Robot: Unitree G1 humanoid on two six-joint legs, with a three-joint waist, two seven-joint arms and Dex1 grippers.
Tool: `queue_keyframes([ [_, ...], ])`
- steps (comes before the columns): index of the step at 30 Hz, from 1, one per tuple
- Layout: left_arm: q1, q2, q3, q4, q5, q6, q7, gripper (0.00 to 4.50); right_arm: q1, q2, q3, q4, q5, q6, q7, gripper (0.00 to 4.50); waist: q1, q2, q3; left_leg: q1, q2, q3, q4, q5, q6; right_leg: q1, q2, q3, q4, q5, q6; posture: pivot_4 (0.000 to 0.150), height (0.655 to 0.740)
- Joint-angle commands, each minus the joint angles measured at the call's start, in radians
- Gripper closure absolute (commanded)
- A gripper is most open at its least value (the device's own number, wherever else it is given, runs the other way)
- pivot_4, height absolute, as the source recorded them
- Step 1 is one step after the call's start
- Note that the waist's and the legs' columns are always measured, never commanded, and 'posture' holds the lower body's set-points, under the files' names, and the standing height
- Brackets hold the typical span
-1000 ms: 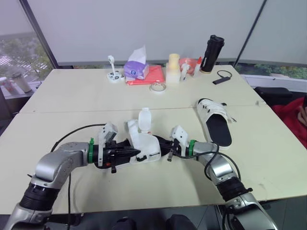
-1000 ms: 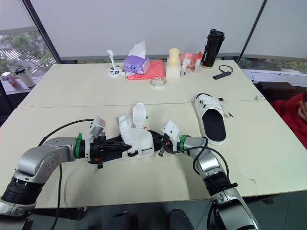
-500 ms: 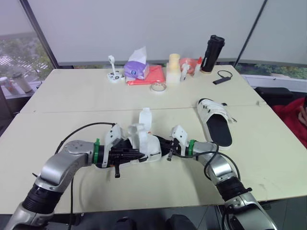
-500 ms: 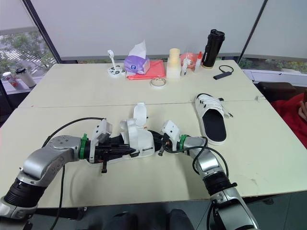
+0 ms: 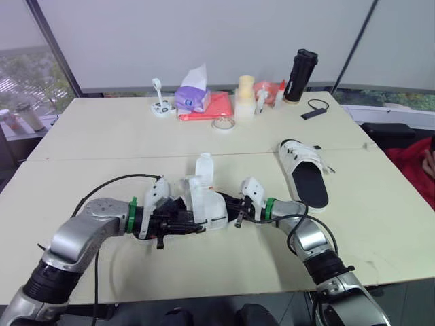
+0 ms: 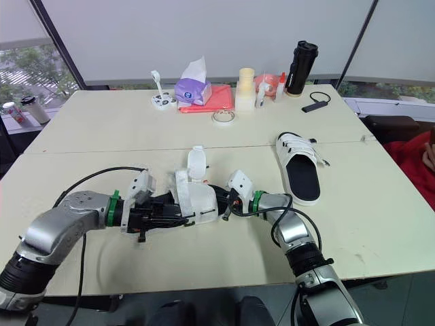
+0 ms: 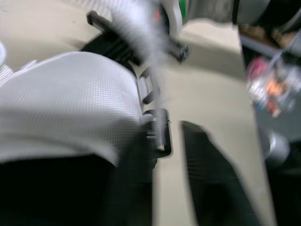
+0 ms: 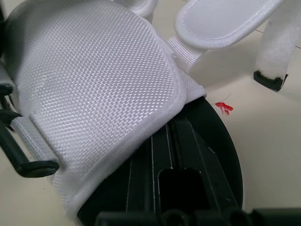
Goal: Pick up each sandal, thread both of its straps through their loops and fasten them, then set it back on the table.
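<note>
I judge far sandal [image 5: 304, 171] fastened; one near sandal [image 5: 207, 205] strap is threaded, the other stands unthreaded; left gripper [image 5: 189, 223] parted, clamping nothing; right gripper [image 5: 230, 204] hold I cannot tell.

Before me, the pale counter [image 5: 102, 136] carries a white sandal [image 5: 304, 173] at my right; tissue box [image 5: 193, 98], tape roll [image 5: 223, 123] and black flask [image 5: 300, 75] along its far side.

Two sandals show: the centre sandal [image 5: 212, 207] and the right sandal [image 5: 306, 174]. Upper frame holds one tissue box [image 5: 192, 100], one black flask [image 5: 300, 68], one tape roll [image 5: 223, 123].
</note>
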Motion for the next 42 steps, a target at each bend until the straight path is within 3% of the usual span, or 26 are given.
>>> queue_keyframes([
  [1,0.002,-0.009,0.102,-0.04,-0.044,0.008,0.058,1.36,0.022,0.009,0.039,0.073,-0.046,0.024,-0.015,4.5,0.0,0.0,0.0,0.0,0.0,0.0,0.0,0.0,0.0,0.0,0.0,0.0,0.0,0.0,0.0,0.15,0.74],
  [3,0.035,0.014,0.139,-0.079,-0.071,0.029,0.065,0.3,0.023,0.007,0.039,0.075,-0.046,0.021,-0.012,4.5,0.0,0.0,0.0,0.0,0.0,0.0,0.0,0.0,0.0,0.0,0.0,0.0,0.0,0.0,0.0,0.15,0.74],
  [4,0.065,0.038,0.16,-0.119,-0.097,0.054,0.057,0.04,0.024,0.005,0.039,0.075,-0.046,0.02,-0.011,4.5,-0.004,0.0,0.0,0.0,0.0,0.0,0.0,0.0,0.0,0.0,0.0,0.0,0.0,0.0,0.0,0.15,0.74],
  [9,0.224,0.124,0.22,-0.287,-0.206,0.141,0.045,0.04,0.017,0.004,0.039,0.098,-0.048,0.005,-0.004,4.5,-0.005,0.0,0.0,0.001,0.0,0.0,-0.003,0.0,0.0,0.0,0.0,0.0,-0.001,0.0,0.0,0.15,0.74],
  [15,0.325,0.112,0.122,-0.316,-0.094,0.036,0.076,0.04,0.0,0.014,0.045,0.122,-0.049,-0.006,0.001,4.5,-0.002,0.0,0.0,0.009,0.0,0.0,-0.006,0.0,-0.001,0.007,-0.001,0.0,-0.003,-0.005,-0.009,0.15,0.74],
  [26,0.313,0.03,0.007,-0.153,0.141,-0.195,0.138,0.04,0.002,0.008,0.045,0.117,-0.05,-0.004,0.006,4.5,0.001,0.001,0.0,0.01,0.0,0.0,-0.008,0.0,-0.001,0.008,-0.001,0.0,-0.004,-0.005,-0.009,0.15,0.74],
  [42,0.188,-0.101,-0.064,-0.025,0.208,-0.213,0.165,0.04,-0.002,0.021,0.04,0.116,-0.051,0.0,-0.011,4.5,0.005,0.001,0.0,0.009,0.0,0.0,-0.008,0.0,-0.001,0.008,-0.004,-0.002,-0.006,-0.004,-0.01,0.15,0.74],
])
